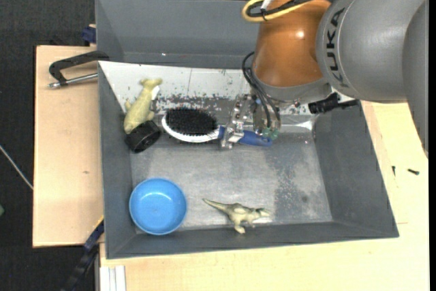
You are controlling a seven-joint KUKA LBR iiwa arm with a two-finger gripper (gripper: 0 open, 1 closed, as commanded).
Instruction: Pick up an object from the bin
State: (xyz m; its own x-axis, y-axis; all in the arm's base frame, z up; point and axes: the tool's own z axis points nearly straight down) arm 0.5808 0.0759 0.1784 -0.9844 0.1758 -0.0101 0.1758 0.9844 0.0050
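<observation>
Just at the hairbrush [191,125]'s blue handle end sits the gripper [246,127], opening not tellable; arm [381,31] above it lettered KUKA.

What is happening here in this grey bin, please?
A KUKA arm reaches into the grey metal bin from the right. Its gripper is down at the blue handle of a hairbrush with black bristles, near the back wall. Whether it grips the handle cannot be seen. Left of the brush lie a yellow toy animal and a black ring. A blue bowl and a small toy dinosaur lie at the front.
</observation>
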